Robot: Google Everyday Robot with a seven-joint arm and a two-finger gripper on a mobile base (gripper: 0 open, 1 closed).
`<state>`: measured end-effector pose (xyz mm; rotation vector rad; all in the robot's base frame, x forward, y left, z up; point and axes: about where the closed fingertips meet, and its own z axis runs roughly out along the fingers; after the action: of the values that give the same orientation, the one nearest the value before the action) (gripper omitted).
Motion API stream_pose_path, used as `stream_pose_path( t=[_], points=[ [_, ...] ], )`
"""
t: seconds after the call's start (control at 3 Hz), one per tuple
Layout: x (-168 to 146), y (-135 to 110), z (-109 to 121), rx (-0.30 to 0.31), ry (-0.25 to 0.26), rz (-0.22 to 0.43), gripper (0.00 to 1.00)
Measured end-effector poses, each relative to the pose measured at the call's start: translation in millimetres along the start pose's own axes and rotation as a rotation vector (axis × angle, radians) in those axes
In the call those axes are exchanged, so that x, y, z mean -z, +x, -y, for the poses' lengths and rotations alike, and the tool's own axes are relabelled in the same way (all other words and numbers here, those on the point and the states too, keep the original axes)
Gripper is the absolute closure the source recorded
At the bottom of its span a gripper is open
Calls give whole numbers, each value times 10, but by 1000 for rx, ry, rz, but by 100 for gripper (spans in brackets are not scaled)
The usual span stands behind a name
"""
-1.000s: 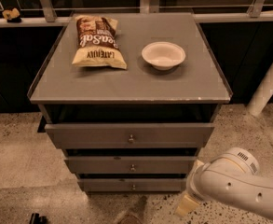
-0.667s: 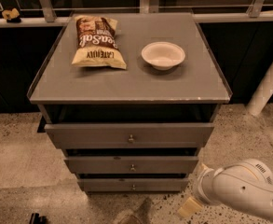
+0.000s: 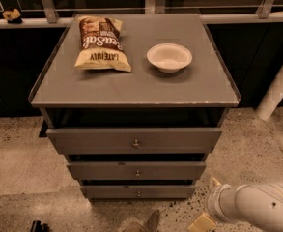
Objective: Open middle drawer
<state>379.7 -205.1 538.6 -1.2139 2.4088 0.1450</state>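
Observation:
The grey cabinet has three drawer fronts. The middle drawer is the second front, with a small round metal knob at its centre. Dark gaps show above each front. My white arm comes in at the bottom right, low beside the cabinet. My gripper shows as two open yellowish fingers at the arm's end, right of the lowest front and apart from the knob.
A chip bag and a white bowl lie on the cabinet top. The taller top drawer front stands out from the cabinet. A white post stands at the right. The floor is speckled.
My arm has sunk lower and moved to the right, so less of it shows. The gripper at the arm's end has shifted slightly right. The drawers have not moved.

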Motion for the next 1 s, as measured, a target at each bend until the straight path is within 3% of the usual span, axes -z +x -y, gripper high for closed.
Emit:
stream_pose_path(
  t=[0.67,1.0],
  points=[
    [-45,-85,-296,92,70,78,0],
    [-70,-65,-341,136,109,109,0]
  ],
)
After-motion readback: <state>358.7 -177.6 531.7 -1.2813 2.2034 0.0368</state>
